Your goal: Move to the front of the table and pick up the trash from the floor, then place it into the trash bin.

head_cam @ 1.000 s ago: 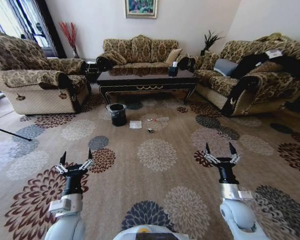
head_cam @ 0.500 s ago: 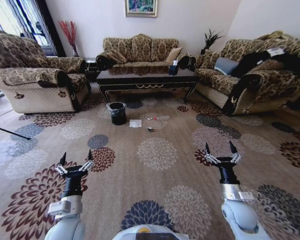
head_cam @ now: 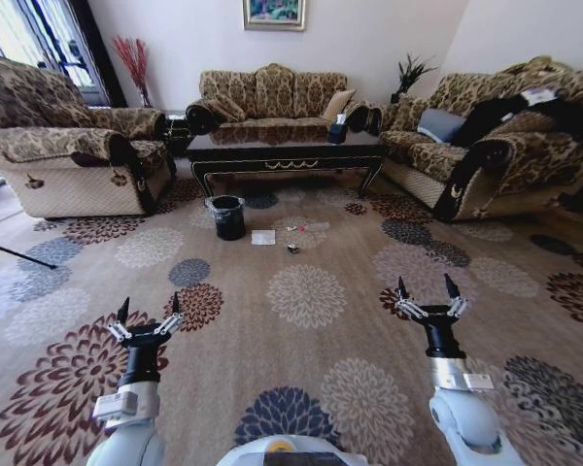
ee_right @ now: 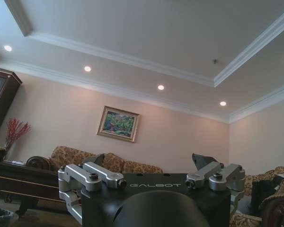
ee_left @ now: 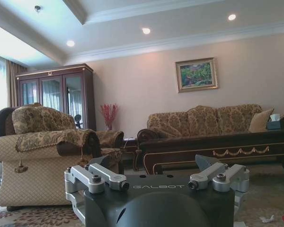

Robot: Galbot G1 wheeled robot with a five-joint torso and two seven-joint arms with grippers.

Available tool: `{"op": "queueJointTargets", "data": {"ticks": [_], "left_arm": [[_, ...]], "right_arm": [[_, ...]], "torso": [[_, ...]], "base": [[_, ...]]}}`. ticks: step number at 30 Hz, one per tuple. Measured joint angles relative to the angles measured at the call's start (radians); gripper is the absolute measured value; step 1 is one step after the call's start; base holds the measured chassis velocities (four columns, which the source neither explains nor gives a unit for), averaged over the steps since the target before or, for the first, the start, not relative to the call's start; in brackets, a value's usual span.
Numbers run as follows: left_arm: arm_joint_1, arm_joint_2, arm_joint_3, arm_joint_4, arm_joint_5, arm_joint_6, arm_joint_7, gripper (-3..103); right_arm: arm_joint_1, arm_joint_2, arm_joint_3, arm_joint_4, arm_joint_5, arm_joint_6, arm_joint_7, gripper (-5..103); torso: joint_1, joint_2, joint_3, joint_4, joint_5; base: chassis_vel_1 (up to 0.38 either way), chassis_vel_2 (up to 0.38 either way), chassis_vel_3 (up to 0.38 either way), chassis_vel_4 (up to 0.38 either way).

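Observation:
The dark wooden table [head_cam: 287, 152] stands ahead between the sofas, also seen in the left wrist view as the table [ee_left: 217, 150]. On the patterned floor [head_cam: 301, 340] in front of it lies the trash: a white napkin [head_cam: 263, 237], a clear wrapper with a red spot [head_cam: 309, 228], and a small dark lump [head_cam: 292, 249]. White scraps [ee_left: 266, 219] show in the left wrist view. The black trash bin [head_cam: 227, 216] stands left of the napkin. My left gripper [head_cam: 149, 316] and right gripper [head_cam: 426, 294] are held low in front of me, both open and holding nothing, far from the trash.
An armchair [head_cam: 68, 160] stands at the left, a sofa [head_cam: 272, 97] behind the table, and another sofa [head_cam: 496, 146] at the right. A thin dark rod [head_cam: 19, 255] lies on the floor at the left. Open carpet stretches between me and the trash.
The whole head view has shifted slightly: table, bin and trash sit a little higher in the picture. Both grippers stay open in the same pose.

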Motion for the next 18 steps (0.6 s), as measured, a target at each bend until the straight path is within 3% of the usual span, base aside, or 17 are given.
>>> {"op": "queueJointTargets", "data": {"ticks": [9, 18], "left_arm": [[-0.004, -0.001, 0.002, 0.013, -0.001, -0.022, 0.002, 100], [-0.01, -0.003, 0.001, 0.024, -0.004, -0.039, -0.001, 100]], "right_arm": [[-0.004, 0.005, 0.0, 0.001, 0.002, -0.005, 0.004, 100], [-0.01, 0.007, 0.0, 0.003, -0.001, -0.014, 0.002, 100]], "torso": [[-0.003, -0.035, -0.031, 0.0, 0.0], [-0.003, -0.038, -0.035, 0.0, -0.0001]], "base": [[0.0, 0.0, 0.0, 0.0], [0.0, 0.0, 0.0, 0.0]]}}
